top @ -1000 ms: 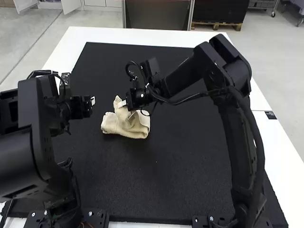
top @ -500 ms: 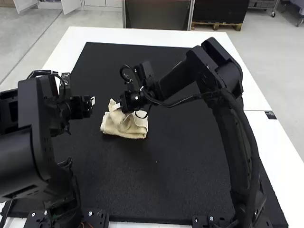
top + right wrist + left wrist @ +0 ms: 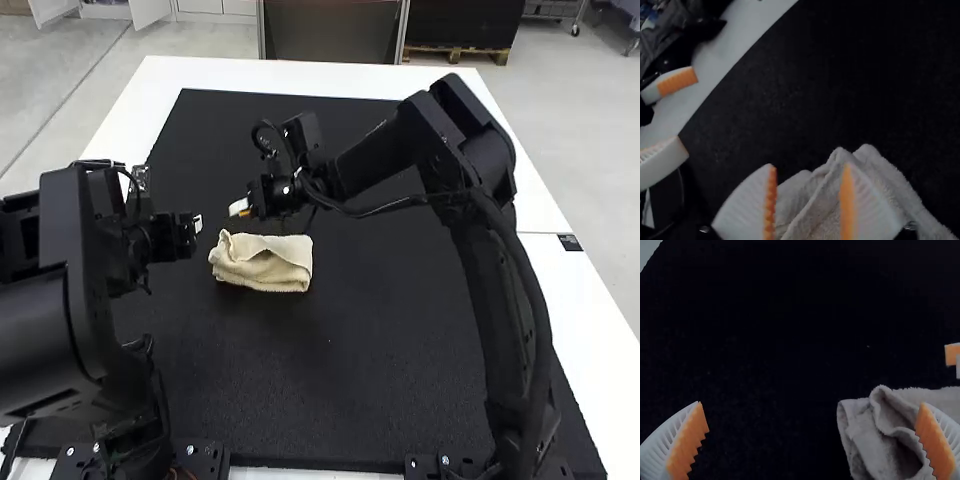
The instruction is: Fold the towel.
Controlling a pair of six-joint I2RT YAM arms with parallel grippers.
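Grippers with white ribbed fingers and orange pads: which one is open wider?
The left arm's gripper: its fingers stand far apart, while the right arm's gripper has a much narrower gap.

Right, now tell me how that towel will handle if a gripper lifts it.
The towel will probably hang floppy, since it lies in soft, slumped folds. Its folds may well come open if only one layer is pinched, as a loose gap shows between them in the left wrist view. It seems unlikely to slip, given its fuzzy surface.
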